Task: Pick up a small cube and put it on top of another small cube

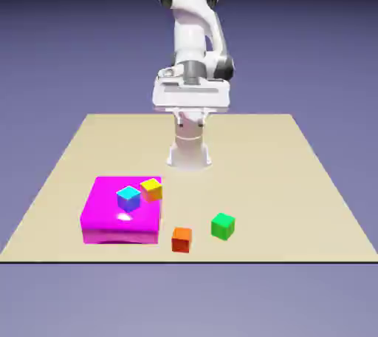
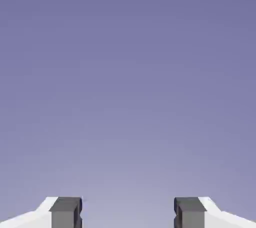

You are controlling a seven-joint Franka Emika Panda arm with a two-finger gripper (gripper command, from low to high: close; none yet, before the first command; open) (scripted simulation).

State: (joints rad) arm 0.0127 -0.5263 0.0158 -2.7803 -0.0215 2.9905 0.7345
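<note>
The exterior view takes in my whole workspace. The tan tabletop (image 1: 310, 180) spreads out below me, and I stand folded up near its middle, my hand held high and level over my own base. On the exterior view's left lies a flat magenta block (image 1: 111, 225), the biggest thing on the tabletop. Two little cubes sit on top of it, near its far right corner: a cyan-topped cube (image 1: 128, 198) and, just beside it, a yellow-topped cube (image 1: 152, 189). The small bright green cube (image 1: 223, 225) rests on the bare tabletop toward the near edge, to the right of the block and well apart from my hand. An orange-red cube (image 1: 181, 239) sits near it, between it and the block.

My hand view shows none of that, only plain blue-violet backdrop. At its bottom edge my fingers (image 2: 66, 212) stand spread wide, nothing between them.
</note>
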